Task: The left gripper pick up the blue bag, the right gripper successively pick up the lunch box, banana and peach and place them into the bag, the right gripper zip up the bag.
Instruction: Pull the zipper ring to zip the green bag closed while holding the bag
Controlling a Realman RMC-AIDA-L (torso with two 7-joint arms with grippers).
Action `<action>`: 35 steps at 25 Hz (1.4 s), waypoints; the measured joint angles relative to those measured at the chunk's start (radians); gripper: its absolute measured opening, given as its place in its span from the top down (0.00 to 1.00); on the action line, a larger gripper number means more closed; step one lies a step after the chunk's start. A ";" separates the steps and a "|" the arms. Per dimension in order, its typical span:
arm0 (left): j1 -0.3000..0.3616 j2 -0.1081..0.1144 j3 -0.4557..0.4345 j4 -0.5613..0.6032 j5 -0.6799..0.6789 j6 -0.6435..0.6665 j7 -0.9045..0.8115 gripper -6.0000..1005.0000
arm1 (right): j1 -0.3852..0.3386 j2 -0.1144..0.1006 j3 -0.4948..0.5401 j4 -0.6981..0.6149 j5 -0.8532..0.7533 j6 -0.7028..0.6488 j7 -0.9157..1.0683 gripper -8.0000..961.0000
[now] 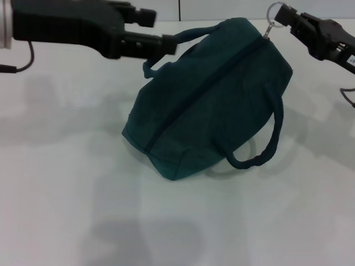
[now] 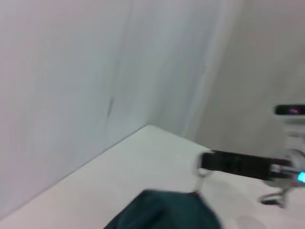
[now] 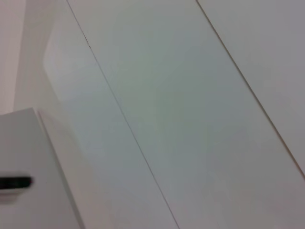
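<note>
1. Teal-blue fabric fills the near middle of the head view: the blue bag (image 1: 211,105) lies tilted on the white worktop (image 1: 83,210), its closed end nearest the camera and its zipper line running up and away toward the two end effectors.
2. One loop handle (image 1: 266,138) droops on the side below the right end effector, resting on the worktop; the other handle (image 1: 188,36) rises toward the left end effector.
3. Farther back, the left end effector (image 1: 166,44) has its fingers open near that raised handle, and the bag sits lower and nearer than it.
4. At the far end, the right end effector (image 1: 283,15) is pinched shut on the metal ring pull (image 1: 272,14) at the top of the zipper; the bag sits below and toward the other arm from it. The left wrist view shows the same black fingers meeting the ring (image 2: 202,167) just above the bag's fabric.
5. No lunch box, banana or peach is in view, so they cannot be placed from here; the bag looks full and its zipper seam appears closed along its visible length.
6. My reading is that the zipping step is in hand and close to finished. The next move probably calls for keeping hold of the ring and letting the left end effector move down and close on the handle without tipping the bag.
</note>
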State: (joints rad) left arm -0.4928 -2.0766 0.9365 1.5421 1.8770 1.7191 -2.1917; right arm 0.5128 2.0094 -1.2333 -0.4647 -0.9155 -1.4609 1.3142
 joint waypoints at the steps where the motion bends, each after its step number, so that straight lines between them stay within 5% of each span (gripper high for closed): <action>1: 0.008 -0.003 0.012 0.038 -0.004 0.011 -0.001 0.42 | 0.002 0.000 0.000 0.000 0.000 0.000 0.002 0.94; 4: 0.032 -0.009 0.087 0.141 -0.008 0.020 -0.044 0.24 | 0.007 0.001 -0.001 0.000 -0.003 0.001 0.008 0.94; 15: 0.079 -0.013 0.478 0.343 0.308 -0.275 -0.318 0.25 | 0.029 0.003 -0.007 0.014 -0.006 0.008 0.010 0.94; 35: 0.031 -0.014 0.746 0.408 0.599 -0.347 -0.533 0.25 | 0.044 0.003 -0.009 0.025 -0.008 0.011 0.011 0.93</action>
State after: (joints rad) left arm -0.4614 -2.0905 1.6826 1.9497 2.4764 1.3725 -2.7248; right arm 0.5573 2.0126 -1.2425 -0.4400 -0.9235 -1.4495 1.3253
